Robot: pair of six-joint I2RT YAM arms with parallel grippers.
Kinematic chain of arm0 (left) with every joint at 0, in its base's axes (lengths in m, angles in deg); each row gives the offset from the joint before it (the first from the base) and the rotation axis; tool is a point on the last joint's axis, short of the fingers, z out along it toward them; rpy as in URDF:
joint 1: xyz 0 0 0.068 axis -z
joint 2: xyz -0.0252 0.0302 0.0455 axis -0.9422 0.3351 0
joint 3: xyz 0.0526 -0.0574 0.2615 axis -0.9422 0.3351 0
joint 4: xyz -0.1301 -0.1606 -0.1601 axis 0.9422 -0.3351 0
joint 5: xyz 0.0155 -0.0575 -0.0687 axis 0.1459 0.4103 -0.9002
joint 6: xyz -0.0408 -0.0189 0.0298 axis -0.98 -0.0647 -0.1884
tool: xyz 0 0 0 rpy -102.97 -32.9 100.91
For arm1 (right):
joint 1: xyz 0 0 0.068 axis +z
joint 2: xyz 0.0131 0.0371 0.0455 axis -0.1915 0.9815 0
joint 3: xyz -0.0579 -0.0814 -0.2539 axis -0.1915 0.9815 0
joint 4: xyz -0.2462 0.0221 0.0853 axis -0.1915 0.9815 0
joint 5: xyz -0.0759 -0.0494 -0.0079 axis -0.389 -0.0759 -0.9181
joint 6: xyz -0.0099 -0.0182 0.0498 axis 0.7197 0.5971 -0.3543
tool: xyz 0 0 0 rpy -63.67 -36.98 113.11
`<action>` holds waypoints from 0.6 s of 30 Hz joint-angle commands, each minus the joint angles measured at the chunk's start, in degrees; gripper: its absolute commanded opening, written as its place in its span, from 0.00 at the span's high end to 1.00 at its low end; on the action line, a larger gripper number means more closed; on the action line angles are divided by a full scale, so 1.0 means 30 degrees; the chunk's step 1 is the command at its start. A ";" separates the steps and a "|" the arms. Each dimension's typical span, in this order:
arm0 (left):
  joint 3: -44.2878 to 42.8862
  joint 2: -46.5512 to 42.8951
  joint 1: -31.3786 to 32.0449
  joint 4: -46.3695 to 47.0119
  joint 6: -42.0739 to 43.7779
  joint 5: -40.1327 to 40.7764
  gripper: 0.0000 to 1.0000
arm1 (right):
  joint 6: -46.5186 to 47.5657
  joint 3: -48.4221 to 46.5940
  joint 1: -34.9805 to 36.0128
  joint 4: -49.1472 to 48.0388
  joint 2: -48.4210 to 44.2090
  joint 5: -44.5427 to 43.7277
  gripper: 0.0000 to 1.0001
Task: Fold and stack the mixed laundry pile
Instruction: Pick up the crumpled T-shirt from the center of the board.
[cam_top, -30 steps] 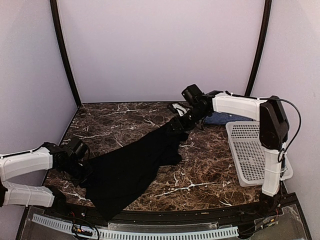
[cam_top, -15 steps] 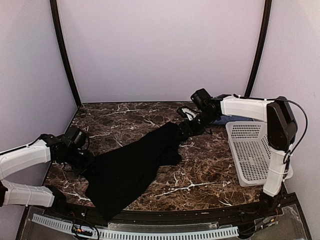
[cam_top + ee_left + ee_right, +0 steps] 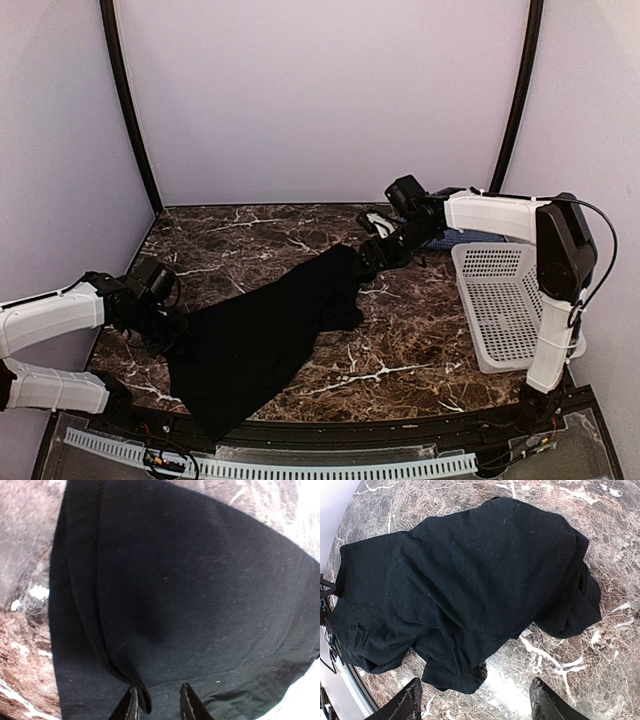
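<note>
Across the middle of the marble table [image 3: 250, 230], a large black garment [image 3: 270, 335] lies spread in one long band. Its long axis runs diagonally from the near left edge up toward the far right corner, wide and flat at the near end and bunched into folds at the far end. The left gripper [image 3: 165, 325] sits at the near left end of that band, low over the cloth. In its wrist view the fingers [image 3: 131, 707] stand only narrowly apart, with a raised ridge of black fabric running in between them. Whether they truly pinch that ridge cannot be told. The right gripper [image 3: 383, 250] hovers at the opposite, far right end with its jaws spread wide and nothing between them. In its wrist view the crumpled hem lies just ahead of the fingertips, with bare marble below. Each arm therefore stands at its own end of the garment, and the cloth stretches away from each toward the other. Any fold likely depends on lifting both ends along this diagonal. Behind the right arm, near the far right corner, a sliver of the blue-and-white checked shirt [image 3: 470, 240] shows. A white perforated basket [image 3: 500, 300] rests along the right edge, apart from the black cloth.
</note>
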 commanded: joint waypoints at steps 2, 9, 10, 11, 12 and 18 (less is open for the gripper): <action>0.0983 -0.0180 0.0049 -0.0235 -0.0131 -0.0149 0.72 | 0.0170 -0.0137 -0.0190 -0.0253 -0.0739 0.0087 0.30; 0.1147 0.0537 0.0049 0.0385 -0.0007 -0.0073 0.79 | 0.0254 0.0012 -0.0349 -0.0162 -0.0934 0.0006 0.30; 0.1144 0.0595 0.0034 0.0440 0.0055 -0.0120 0.85 | 0.0260 0.0041 -0.0384 -0.0166 -0.0972 -0.0019 0.30; 0.1109 0.0646 -0.0050 0.0449 0.0110 -0.0235 0.90 | 0.0261 0.0093 -0.0417 -0.0167 -0.1002 -0.0026 0.30; 0.0900 0.0621 -0.0132 0.0507 0.0238 -0.0318 0.98 | 0.0261 0.0168 -0.0444 -0.0167 -0.1057 -0.0027 0.30; -0.3071 -0.0084 -0.2505 0.0508 0.2128 0.0427 1.00 | -0.0034 0.1379 -0.0624 -0.0846 -0.1626 0.0423 0.30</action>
